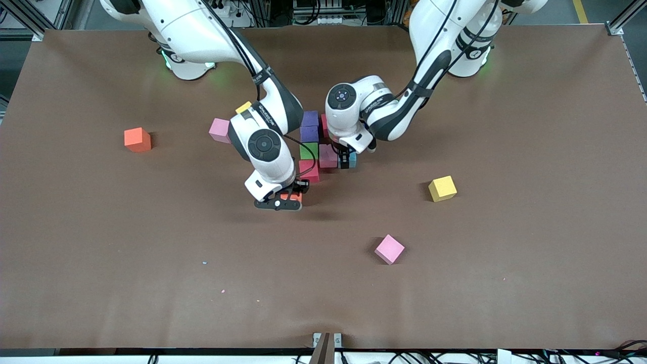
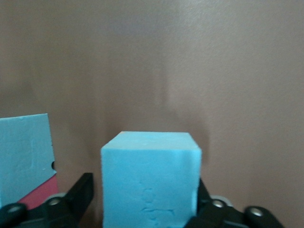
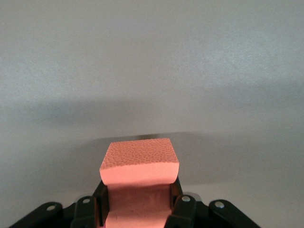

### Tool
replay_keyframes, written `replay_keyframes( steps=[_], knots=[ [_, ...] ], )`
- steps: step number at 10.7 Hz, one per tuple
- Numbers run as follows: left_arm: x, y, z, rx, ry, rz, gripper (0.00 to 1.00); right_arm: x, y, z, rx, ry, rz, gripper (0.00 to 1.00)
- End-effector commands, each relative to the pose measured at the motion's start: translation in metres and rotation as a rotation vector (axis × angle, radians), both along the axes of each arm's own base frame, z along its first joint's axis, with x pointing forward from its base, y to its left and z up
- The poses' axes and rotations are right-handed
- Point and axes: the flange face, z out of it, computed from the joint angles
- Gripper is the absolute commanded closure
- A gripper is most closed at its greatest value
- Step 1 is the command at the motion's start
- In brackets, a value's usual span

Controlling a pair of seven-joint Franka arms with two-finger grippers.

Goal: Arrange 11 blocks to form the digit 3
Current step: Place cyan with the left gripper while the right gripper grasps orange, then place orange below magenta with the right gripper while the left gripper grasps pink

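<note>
Holding an orange block pinched in my right gripper, at six o'clock of the crimson block, to extend the digit's column. My left gripper releases a light blue block beside the cluster; only its wrist view shows a second blue one.

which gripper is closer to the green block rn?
Left. The left gripper, opening around a light blue block, sits beside the cluster holding the green block. The right gripper, holding an orange block, is nearer the front camera, past the crimson block.
</note>
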Motion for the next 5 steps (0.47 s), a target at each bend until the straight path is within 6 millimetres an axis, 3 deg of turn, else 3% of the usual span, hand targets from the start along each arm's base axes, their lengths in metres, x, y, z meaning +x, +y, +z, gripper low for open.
replay_keyframes(
  steps=[1, 5],
  knots=[
    [-0.003, 0.004, 0.013, 0.021, -0.027, -0.011, 0.0, 0.015, 0.009, -0.006, -0.012, 0.002, 0.011, 0.95],
    [-0.005, 0.02, 0.052, 0.06, -0.048, -0.068, 0.0, 0.02, 0.022, -0.02, -0.026, -0.004, 0.036, 0.95]
  ],
)
